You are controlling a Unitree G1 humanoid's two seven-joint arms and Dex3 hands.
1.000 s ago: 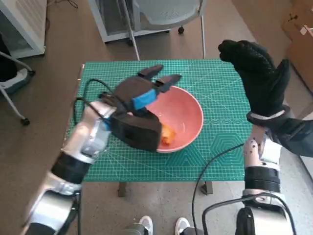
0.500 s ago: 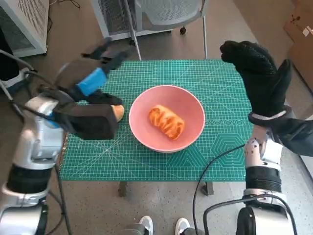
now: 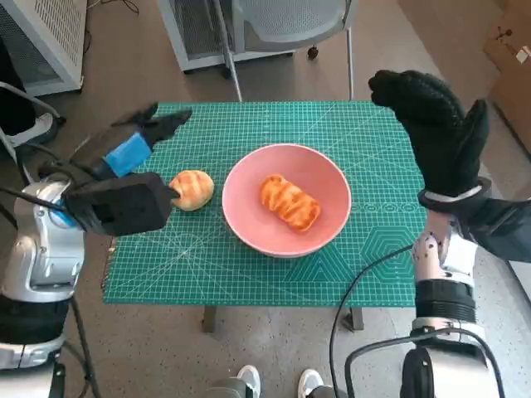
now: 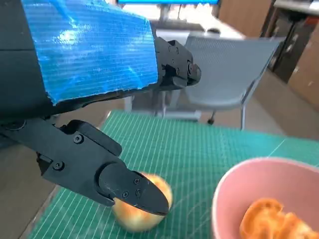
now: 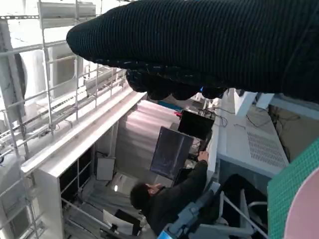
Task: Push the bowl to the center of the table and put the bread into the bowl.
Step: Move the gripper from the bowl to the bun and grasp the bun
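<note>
You have no brand or readable label here — only the printed grid lines and faint pale markings on the green cutting mat (image 3: 365, 149) that covers the surface, too small to read. The pink bowl (image 3: 332, 170) sits near the middle of the surface with one glazed bread (image 3: 289, 201) lying inside it. A second round bun (image 3: 192, 189) rests on the mat just beside the bowl, toward the left edge. Your left hand (image 3: 124, 178) hovers over that edge with fingers spread and nothing held; one black fingertip (image 4: 134, 191) sits right at the bun — whether it touches, you cannot tell. Your right hand (image 3: 436, 124) is raised above the right edge, fingers apart, empty. A chair (image 3: 274, 21) stands beyond the far edge.
</note>
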